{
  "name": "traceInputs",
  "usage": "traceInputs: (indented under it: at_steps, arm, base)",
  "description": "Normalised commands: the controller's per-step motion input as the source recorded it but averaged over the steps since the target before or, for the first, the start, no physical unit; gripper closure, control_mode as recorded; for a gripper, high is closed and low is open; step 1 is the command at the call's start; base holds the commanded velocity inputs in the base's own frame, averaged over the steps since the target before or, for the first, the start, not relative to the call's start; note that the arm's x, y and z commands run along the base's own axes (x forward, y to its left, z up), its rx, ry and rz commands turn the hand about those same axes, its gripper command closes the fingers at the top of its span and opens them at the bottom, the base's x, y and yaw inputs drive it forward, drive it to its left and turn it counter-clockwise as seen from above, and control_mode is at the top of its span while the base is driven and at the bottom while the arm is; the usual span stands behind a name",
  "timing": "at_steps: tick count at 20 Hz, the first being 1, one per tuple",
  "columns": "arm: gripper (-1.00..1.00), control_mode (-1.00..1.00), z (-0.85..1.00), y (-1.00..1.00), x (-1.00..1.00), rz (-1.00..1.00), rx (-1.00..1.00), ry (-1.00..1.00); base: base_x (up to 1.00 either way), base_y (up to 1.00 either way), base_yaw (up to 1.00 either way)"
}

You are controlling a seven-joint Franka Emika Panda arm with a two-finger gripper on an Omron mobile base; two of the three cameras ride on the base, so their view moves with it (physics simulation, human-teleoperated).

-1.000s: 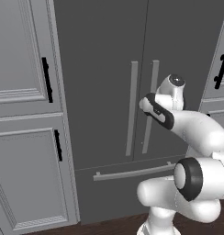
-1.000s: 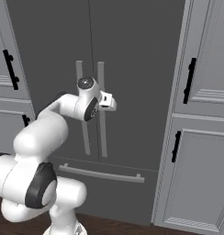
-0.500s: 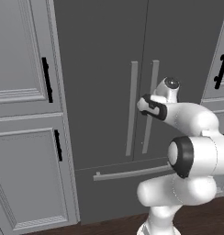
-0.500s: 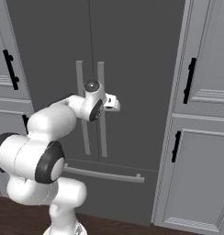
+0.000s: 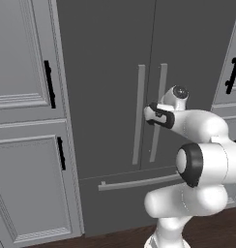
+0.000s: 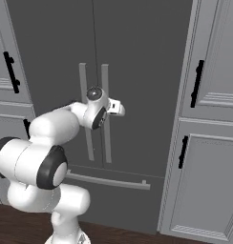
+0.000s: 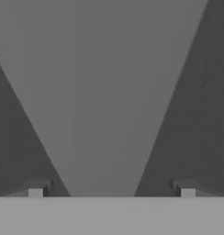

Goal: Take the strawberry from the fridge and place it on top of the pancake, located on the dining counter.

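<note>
Up against the fridge [image 5: 110, 72], whose two doors are shut, the gripper [image 7: 111, 188] faces the long vertical bar handles. From the hand view a pale grey bar handle [image 7: 102, 92] runs up between the two finger tips [image 7: 36, 189], which stand wide apart on either side of it and hold nothing (whether the pads touch the bar I cannot tell, the view being so close). From the left base view the hand [image 5: 156, 115] sits at the right handle [image 5: 157, 111], just beside the left handle [image 5: 138, 114]. From the right base view the hand [image 6: 113, 107] reaches across the same pair of bars. Below them lies the bottom drawer [image 5: 134, 191] with its horizontal bar. Light grey cabinets [image 5: 25, 121] with black handles flank the fridge.
</note>
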Motion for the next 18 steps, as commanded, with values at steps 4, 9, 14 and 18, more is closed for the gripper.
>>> traceInputs:
  at_steps: [4,9,14,18]
  arm:
    - [1.0,-1.0,-0.61,-0.01,0.53,0.0,0.0,-0.12]
    - [1.0,-1.0,-0.68,-0.21,0.79,0.0,0.0,-0.03]
    - [1.0,-1.0,-0.28,-0.94,0.03,-0.06,0.01,0.13]
    - [1.0,-1.0,-0.09,-1.0,-0.28,-0.2,0.05,0.27]
  base:
    - [0.0,0.0,0.0]
    - [0.0,0.0,0.0]
    - [0.0,0.0,0.0]
    - [0.0,0.0,0.0]
